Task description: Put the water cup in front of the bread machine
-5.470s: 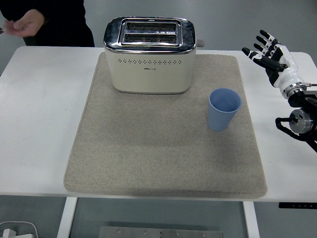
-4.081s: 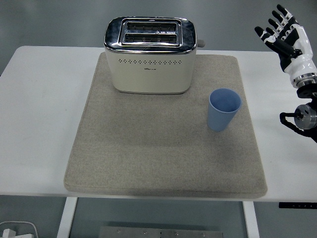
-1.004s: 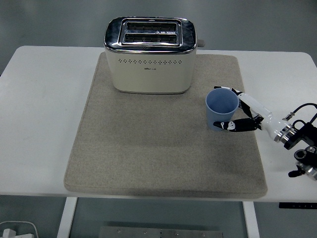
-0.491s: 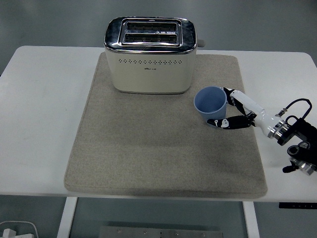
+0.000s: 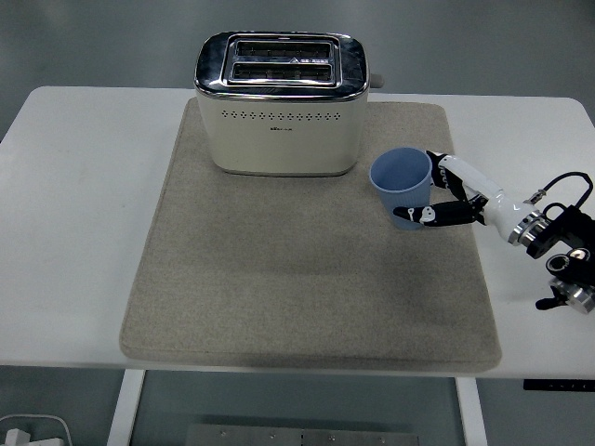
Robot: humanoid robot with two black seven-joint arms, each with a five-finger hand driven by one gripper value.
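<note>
Right robot hand grasps the blue cup, fingers wrapped round its right side. Cup upright over the grey mat, just right of the toaster's front corner. White worktop beneath.

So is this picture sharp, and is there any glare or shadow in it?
Head view: sharp throughout, evenly lit; the toaster has bright reflections on its chrome top; only soft shadows beside the cup and along the mat's near edge.
</note>
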